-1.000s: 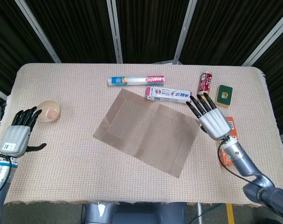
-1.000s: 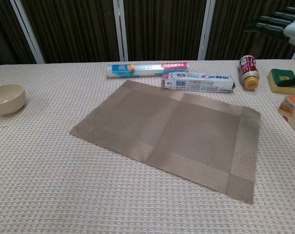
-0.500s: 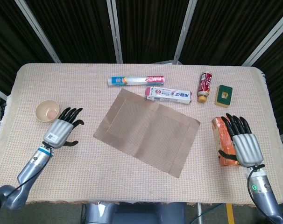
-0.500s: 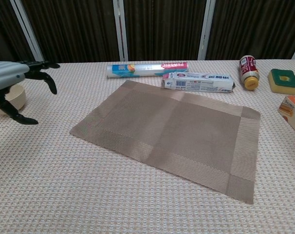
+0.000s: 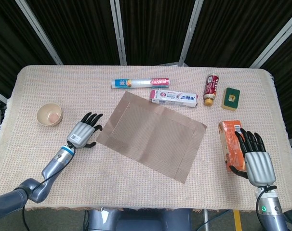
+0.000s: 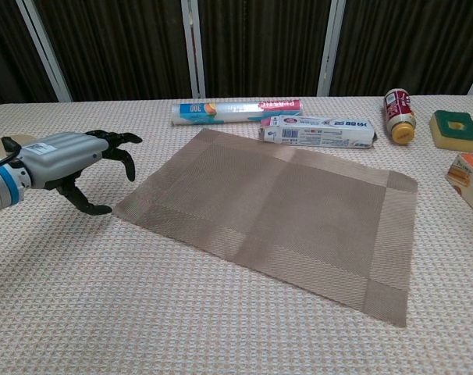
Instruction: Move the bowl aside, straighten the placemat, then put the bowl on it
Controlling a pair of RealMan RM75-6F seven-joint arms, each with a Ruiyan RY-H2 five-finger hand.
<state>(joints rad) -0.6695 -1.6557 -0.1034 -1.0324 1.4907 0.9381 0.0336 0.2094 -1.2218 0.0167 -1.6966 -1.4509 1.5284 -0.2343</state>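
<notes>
The brown woven placemat point(image 5: 152, 134) point(image 6: 277, 209) lies skewed at the table's middle, its long sides running diagonally. The small cream bowl point(image 5: 49, 114) sits at the left side of the table, well apart from the mat; in the chest view only a sliver of it shows behind my left arm. My left hand point(image 5: 83, 132) point(image 6: 76, 160) hovers open just off the mat's left corner, fingers spread toward it, holding nothing. My right hand point(image 5: 254, 156) is open at the near right, beside the orange box, and is out of the chest view.
Along the mat's far edge lie a cling-film roll point(image 5: 139, 83) point(image 6: 236, 110) and a toothpaste box point(image 5: 174, 97) point(image 6: 318, 131). A small bottle point(image 5: 212, 89) point(image 6: 399, 106) and a green sponge point(image 5: 231, 98) point(image 6: 455, 130) sit at the far right. An orange box point(image 5: 231, 144) point(image 6: 470, 181) lies by my right hand.
My left hand has moved right from beside the bowl to the mat's left corner. My right hand has drawn back toward the near right edge.
</notes>
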